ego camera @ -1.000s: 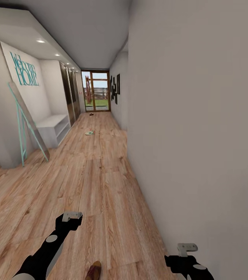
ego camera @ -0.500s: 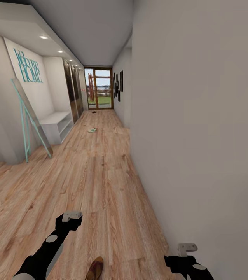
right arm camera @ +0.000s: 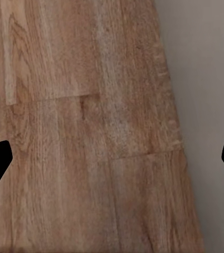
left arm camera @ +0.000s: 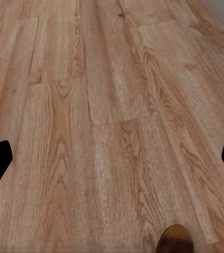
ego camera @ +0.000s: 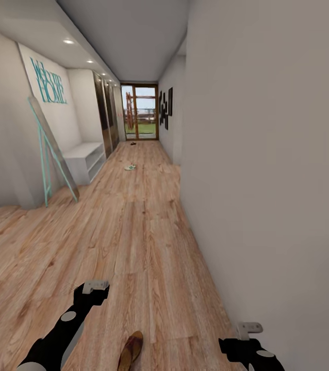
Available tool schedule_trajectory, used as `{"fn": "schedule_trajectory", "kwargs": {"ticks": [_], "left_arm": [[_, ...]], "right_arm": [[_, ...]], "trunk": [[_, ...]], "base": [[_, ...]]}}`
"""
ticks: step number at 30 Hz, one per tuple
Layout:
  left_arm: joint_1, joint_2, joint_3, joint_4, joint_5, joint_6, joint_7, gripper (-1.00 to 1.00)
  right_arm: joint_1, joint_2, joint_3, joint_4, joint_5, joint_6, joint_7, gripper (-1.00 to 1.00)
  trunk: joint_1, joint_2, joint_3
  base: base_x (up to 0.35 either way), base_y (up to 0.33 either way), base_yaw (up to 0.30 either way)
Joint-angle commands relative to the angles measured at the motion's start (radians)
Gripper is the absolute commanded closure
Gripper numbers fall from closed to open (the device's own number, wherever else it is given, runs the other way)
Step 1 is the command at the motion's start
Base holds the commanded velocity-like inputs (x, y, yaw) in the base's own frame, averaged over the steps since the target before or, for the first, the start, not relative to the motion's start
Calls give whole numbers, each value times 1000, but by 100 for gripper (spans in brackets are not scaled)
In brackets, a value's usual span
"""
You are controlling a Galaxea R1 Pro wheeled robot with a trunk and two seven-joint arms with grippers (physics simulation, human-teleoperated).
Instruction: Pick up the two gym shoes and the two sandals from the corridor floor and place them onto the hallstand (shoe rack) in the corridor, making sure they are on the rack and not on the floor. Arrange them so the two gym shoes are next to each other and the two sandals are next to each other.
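A brown sandal (ego camera: 132, 350) lies on the corridor floor (ego camera: 133, 242) just ahead of me, between my two arms; its toe is also in the left wrist view (left arm camera: 176, 240). Far down the corridor a white and green gym shoe (ego camera: 130, 167) rests on the planks. A small dark thing (ego camera: 132, 144), too small to identify, sits near the glass door. The pale grey hallstand (ego camera: 84, 159) stands against the left wall. My left gripper (ego camera: 95, 285) (left arm camera: 112, 158) and right gripper (ego camera: 249, 327) (right arm camera: 112, 158) hang open above the floor, holding nothing.
A grey wall (ego camera: 267, 180) runs close along my right side, and the right gripper is near it. A teal-framed mirror (ego camera: 51, 154) leans on the left wall before the hallstand. A glass door (ego camera: 140, 113) closes the corridor's far end.
The whole picture has slid to the right, so the camera has moved. More of the near sandal shows at the bottom edge. Both arms keep their pose.
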Motion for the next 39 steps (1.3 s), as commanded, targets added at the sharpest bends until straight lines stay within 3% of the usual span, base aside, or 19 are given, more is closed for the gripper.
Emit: {"fn": "schedule_trajectory", "kwargs": {"ticks": [1,14,19,24,39], "left_arm": [[-1,0,0,1,-4,-3,0,-100],[1,0,0,34,-6,-11,0,-100],[1,0,0,55,-5,-67,0,-100],[1,0,0,77,-6,-83,0,-100],[1,0,0,80,-7,-85,0,-100]], "right_arm": [[0,0,0,-1,-1,5,0,-100],[0,-2,-1,-1,-3,5,0,-100],[0,-1,-1,-1,-3,5,0,-100],[0,-1,0,-1,-3,5,0,-100],[0,-1,1,-2,-3,8,0,-100]], "trunk": [[4,-8,-6],[54,-99,-68],[73,-134,-86],[92,-169,-102],[150,-274,-161]], "base": [[0,0,25],[0,0,4],[0,0,0],[0,0,0],[0,0,0]]}}
